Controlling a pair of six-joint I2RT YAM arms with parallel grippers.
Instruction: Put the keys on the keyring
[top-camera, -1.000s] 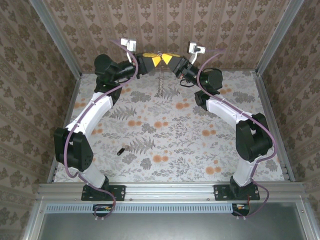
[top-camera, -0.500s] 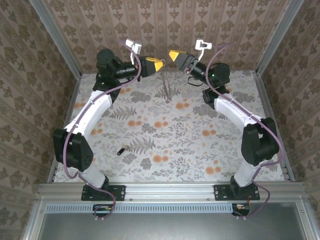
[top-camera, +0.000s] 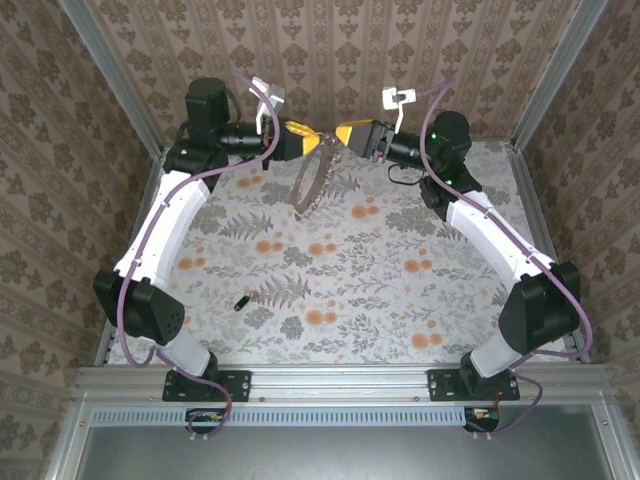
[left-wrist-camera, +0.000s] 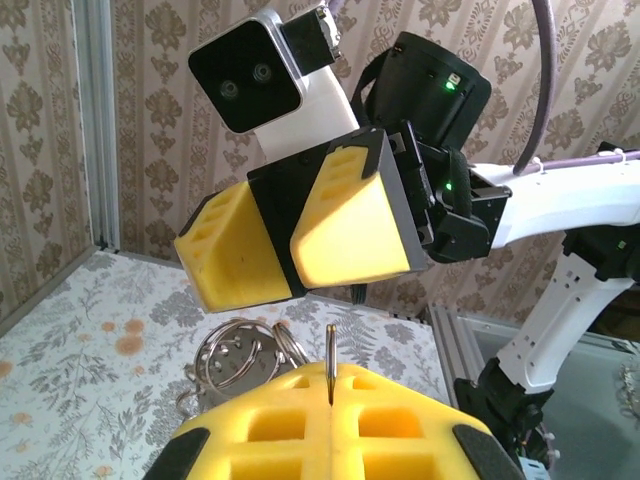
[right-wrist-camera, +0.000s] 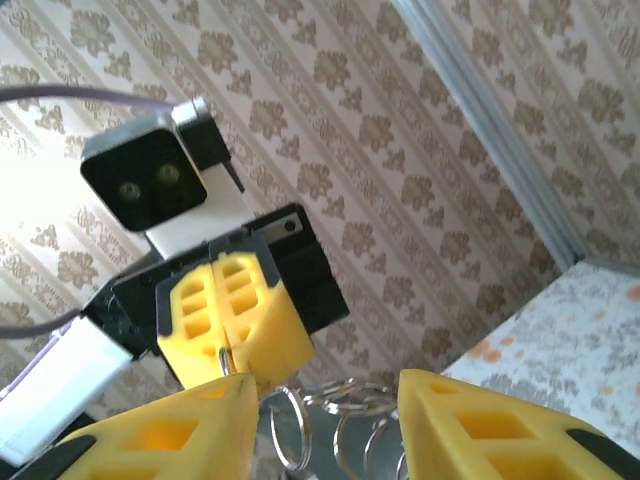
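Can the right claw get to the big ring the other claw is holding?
Probably yes. The right claw is open and close beside the keyring, which hangs from the shut left claw. Nothing seems to sit between them.

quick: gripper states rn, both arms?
Left gripper: closed, pinching the keyring, which hangs below it.
Right gripper: open, jaws apart, facing the left one, nothing clamped.

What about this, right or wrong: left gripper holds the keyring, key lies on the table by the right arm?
Wrong on one point: top view shows the key on the table by the left arm. The left gripper does hold the keyring.
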